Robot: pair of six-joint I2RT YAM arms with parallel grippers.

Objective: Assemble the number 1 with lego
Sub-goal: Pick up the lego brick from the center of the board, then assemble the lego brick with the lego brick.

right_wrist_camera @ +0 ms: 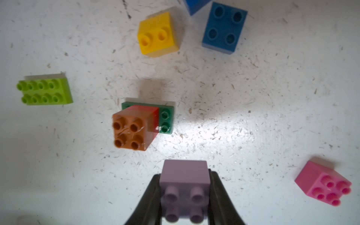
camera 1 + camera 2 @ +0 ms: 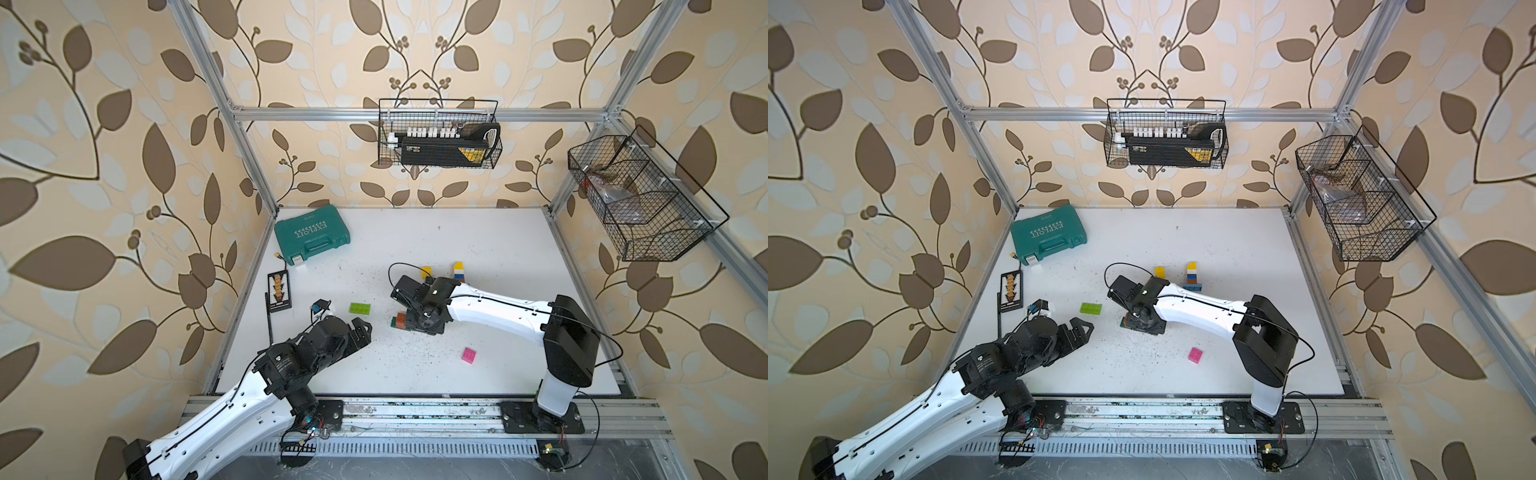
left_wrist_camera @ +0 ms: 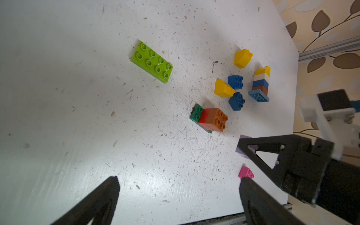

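My right gripper [image 1: 184, 174] is shut on a lilac lego brick [image 1: 185, 169], studs facing the camera, just above the white table. Close beside it lies a small stack [image 1: 134, 128] of an orange-brown and a red brick on a green base. Farther off sit a lime oblong brick [image 2: 360, 308], a pink brick [image 2: 469, 355], two yellow bricks [image 3: 242, 58] and two blue ones [image 3: 235, 81]. A tower [image 3: 261, 83] of yellow, white, blue and brown stands on a light-blue plate. My left gripper [image 3: 179, 187] hangs open and empty near the table's front left.
A teal tool case [image 2: 311, 235] lies at the back left, with a black card [image 2: 279, 290] by the left edge. Wire baskets hang on the back frame [image 2: 438, 133] and the right frame [image 2: 640, 199]. The table [image 2: 478, 232] is scratched and speckled.
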